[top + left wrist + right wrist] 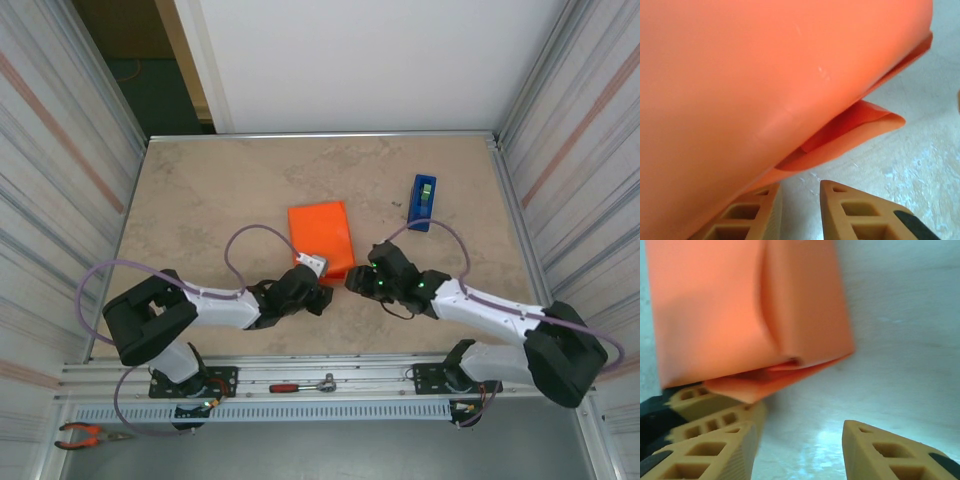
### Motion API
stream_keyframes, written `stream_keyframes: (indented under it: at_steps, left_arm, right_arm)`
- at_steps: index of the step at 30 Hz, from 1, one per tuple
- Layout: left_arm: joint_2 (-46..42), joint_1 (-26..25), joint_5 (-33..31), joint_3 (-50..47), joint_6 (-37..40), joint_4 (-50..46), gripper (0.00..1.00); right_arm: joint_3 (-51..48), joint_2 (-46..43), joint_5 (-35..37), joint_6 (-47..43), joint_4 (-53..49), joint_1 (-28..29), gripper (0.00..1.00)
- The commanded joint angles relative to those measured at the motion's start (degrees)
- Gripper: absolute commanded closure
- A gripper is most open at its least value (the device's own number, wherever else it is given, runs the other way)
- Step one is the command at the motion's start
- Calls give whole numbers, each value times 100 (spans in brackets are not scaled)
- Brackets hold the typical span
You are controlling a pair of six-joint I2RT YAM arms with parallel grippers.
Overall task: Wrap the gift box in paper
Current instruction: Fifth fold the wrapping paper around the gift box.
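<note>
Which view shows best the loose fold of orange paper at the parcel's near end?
The left wrist view: the loose fold curls open, close and sharp. The right wrist view shows that fold blurred. The top view shows the whole parcel, the fold too small to judge.

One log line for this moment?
box: covered in paper, near end flaps loose | left gripper: mostly shut, at flaps | right gripper: open, at flaps | tape dispenser: apart, right of box

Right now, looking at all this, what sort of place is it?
Likely a robot test cell: a table boxed in by metal-framed walls, two robot arms bolted at its edge, pliers lying nearby.
</note>
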Motion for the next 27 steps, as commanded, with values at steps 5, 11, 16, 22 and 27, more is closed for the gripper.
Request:
stream_keyframes:
  at_steps: [5,11,16,22,27]
  left_arm:
    - [-190,16,-418,101,-203,-154,74]
    - [-295,17,-402,120,-162,-328,74]
    - [-320,25,-357,89,-167,-378,73]
    - [-489,77,-222,125,-16,-595,73]
    - [-1402,335,305,161,651,-1147,69]
  right_arm:
    - [-672,-7,-412,-30,719,-191,98]
    - [-588,707,-362,-33,1625,184,100]
    - [-285,1400,-243,-16,2091,357,100]
    - [93,1931,-237,-56,2343,156,100]
    - [342,2111,-517,-187,2308,-87,100]
